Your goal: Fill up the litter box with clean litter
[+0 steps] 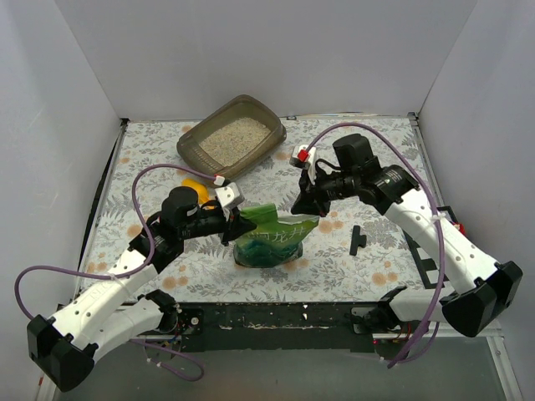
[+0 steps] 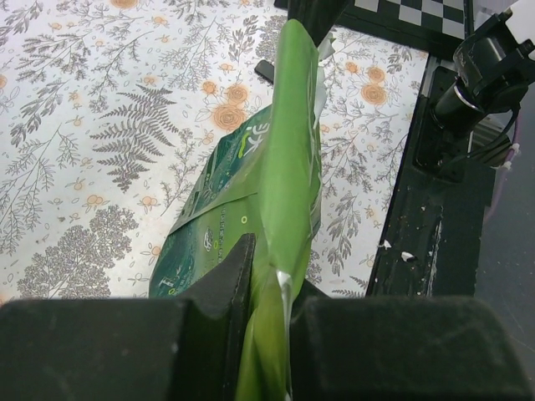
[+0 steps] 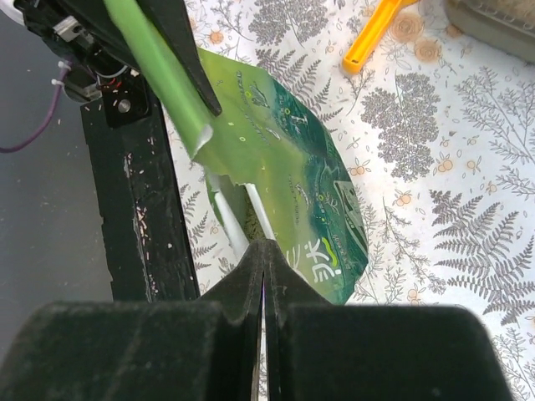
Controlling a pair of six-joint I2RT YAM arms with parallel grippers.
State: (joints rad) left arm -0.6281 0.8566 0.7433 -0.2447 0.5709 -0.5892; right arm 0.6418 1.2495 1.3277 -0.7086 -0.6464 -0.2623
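Litter box (image 1: 194, 153) at the far side of the desk (image 1: 376, 269), left of centre, set at a slant. Inside, clean litter (image 1: 238, 138) spread as a pale beige layer across the floor, below the flared rim.

Nearer, about mid-desk, a green bag (image 1: 269, 240), upright, top edge stretched between the two arms; contents not visible. Left jaws clamped on the bag's left top edge, green film pinched flat between the black fingers (image 2: 219, 292) in the left wrist view. Right jaws pressed shut on the opposite top corner, a broad stretch of green film showing beyond the tips in the right wrist view.

Litter box well apart from both sets of jaws: beyond the left ones, and farther back and to the left of the right ones. Between box and left arm, a yellow scoop (image 1: 196, 190), partly hidden behind the wrist. Right of the bag, a small black part (image 1: 358, 240) flat on the desk.
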